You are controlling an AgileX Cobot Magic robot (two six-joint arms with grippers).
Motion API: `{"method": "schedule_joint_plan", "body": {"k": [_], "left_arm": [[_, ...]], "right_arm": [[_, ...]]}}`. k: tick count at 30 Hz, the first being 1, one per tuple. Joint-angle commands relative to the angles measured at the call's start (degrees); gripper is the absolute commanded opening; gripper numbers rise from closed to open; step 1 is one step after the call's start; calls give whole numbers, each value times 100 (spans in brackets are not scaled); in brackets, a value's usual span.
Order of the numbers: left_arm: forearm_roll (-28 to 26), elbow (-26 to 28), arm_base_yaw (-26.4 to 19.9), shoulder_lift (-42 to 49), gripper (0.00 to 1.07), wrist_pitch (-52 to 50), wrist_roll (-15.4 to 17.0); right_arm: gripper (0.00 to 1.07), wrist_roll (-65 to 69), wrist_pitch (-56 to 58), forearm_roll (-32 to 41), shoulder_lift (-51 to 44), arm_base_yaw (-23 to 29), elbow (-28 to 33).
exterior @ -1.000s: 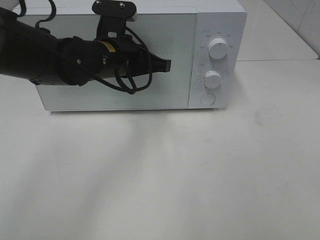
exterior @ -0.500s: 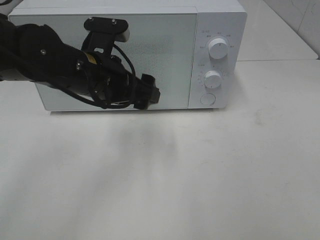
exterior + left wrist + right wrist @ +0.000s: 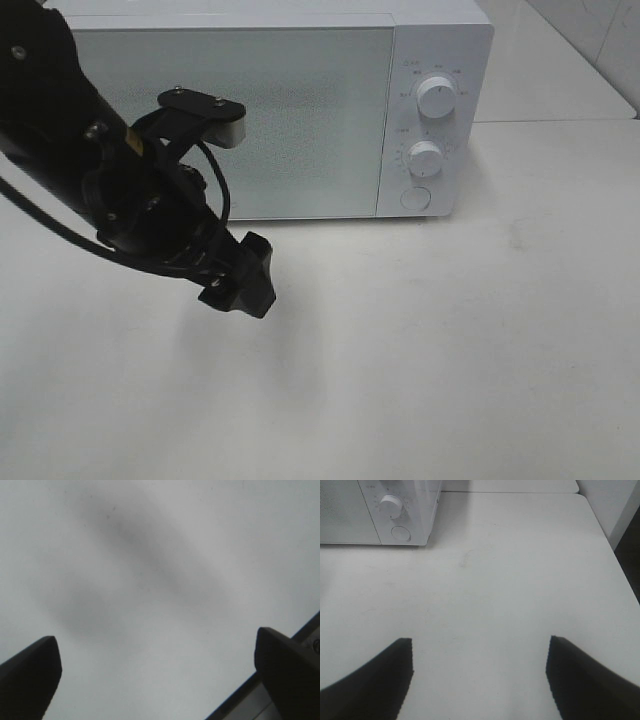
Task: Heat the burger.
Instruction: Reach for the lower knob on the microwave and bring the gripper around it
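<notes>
The burger is out of view in every frame. A white microwave [image 3: 300, 110] stands at the back of the table with its door shut, and its corner with the knobs [image 3: 395, 510] shows in the right wrist view. My left gripper [image 3: 240, 285] hangs low over the table in front of the microwave's left half. Its fingers stand wide apart with only bare table between them [image 3: 157, 680]. My right gripper [image 3: 477, 675] is open over the white table, to the right of the microwave, and holds nothing. It does not appear in the exterior view.
On the microwave's right panel are two white knobs [image 3: 436, 97] [image 3: 425, 158] and a round button [image 3: 414, 197]. The white table [image 3: 450, 350] spreads in front. Its right edge [image 3: 620, 565] shows in the right wrist view.
My left arm has drawn back from the microwave door and swung down toward the front left. Its gripper has gone from shut to open. The right view shows no earlier frame.
</notes>
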State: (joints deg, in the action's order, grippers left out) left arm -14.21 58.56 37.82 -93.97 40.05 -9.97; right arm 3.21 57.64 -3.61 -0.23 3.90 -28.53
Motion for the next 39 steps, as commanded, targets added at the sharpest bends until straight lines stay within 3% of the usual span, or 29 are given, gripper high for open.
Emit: {"method": "schedule_joint_plan", "body": {"k": [1, 2, 8, 9, 11, 13, 15, 16, 19, 21, 25, 39], "left_arm": [[40, -6, -309, 212, 98, 487, 166], [34, -6, -602, 338, 98, 716, 166], [34, -6, -1186, 647, 98, 1117, 160], [57, -6, -1541, 848, 98, 1306, 160], [63, -6, -1719, 951, 98, 1392, 160], [183, -6, -2401, 1346, 98, 1713, 160], [212, -6, -2544, 1421, 98, 1776, 160], [292, -6, -2882, 1599, 98, 1914, 160], [338, -6, -3042, 1667, 98, 1960, 155], [372, -63, -3547, 1994, 98, 2086, 195], [367, -252, -3701, 2229, 98, 2080, 201], [533, -1914, -3747, 3982, 98, 1799, 189]], "right_arm": [[74, -23, -52, 17, -172, -17, 11], [74, -23, -52, 17, -172, -17, 11], [74, -23, -52, 17, -172, -17, 11], [74, -23, -52, 17, -172, -17, 11], [74, -23, -52, 17, -172, -17, 11], [74, -23, -52, 17, -172, -17, 11], [74, -23, -52, 17, -172, -17, 11], [74, -23, -52, 17, -172, -17, 11], [74, -23, -52, 17, -172, -17, 11], [74, -23, -52, 17, -172, -17, 11], [74, -23, -52, 17, -172, -17, 11], [74, -23, -52, 17, -172, -17, 11]]}}
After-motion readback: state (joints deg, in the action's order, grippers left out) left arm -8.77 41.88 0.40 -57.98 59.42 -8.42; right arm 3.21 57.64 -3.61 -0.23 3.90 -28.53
